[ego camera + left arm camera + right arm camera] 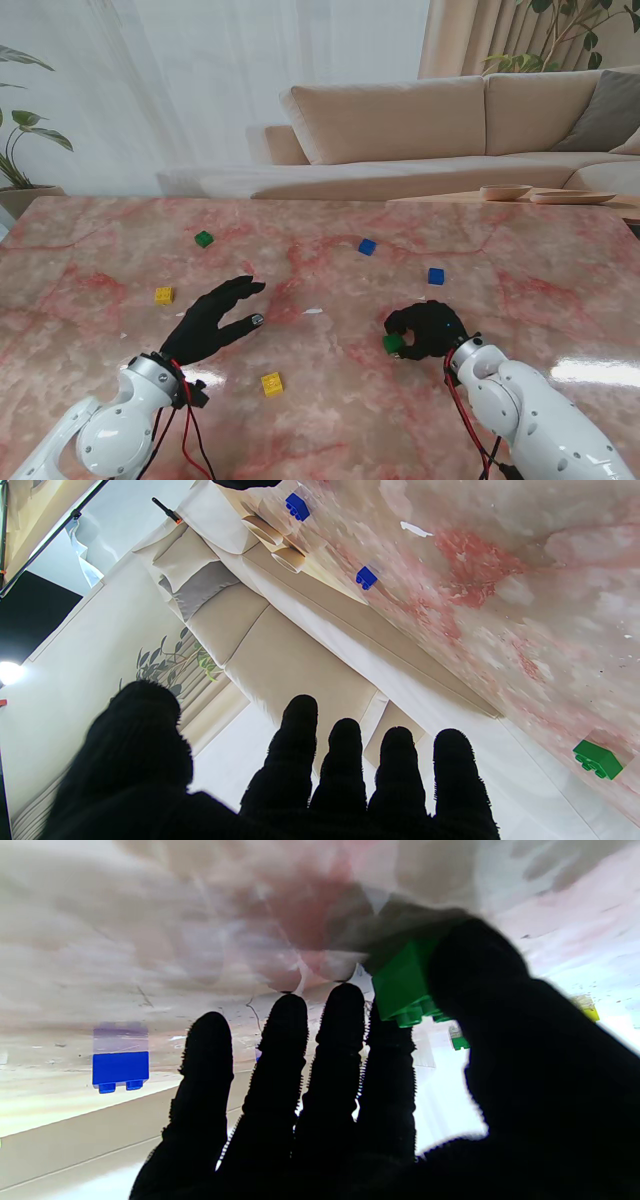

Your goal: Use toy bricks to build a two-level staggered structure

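Nearest me, a yellow brick lies between the arms, while the right hand pinches a green brick and the left hand spreads its fingers, grasping nothing. Farther off, wide bare table separates a second yellow brick, two blue bricks and another green brick near the far edge. No writing is readable.

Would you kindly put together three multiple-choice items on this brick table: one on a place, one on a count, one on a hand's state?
1. Where does the far green brick lie?
A. far left
B. near right
C. on the sofa

2. How many yellow bricks show in the stand view?
A. none
B. two
C. five

3. What is the right hand doing?
A. lying flat and open
B. pinching a green brick
C. holding a blue brick

Answers: 1 A, it sits beyond the left hand; 2 B, one left of that hand, one nearer to me; 3 B, the right wrist view shows thumb and fingers on green.
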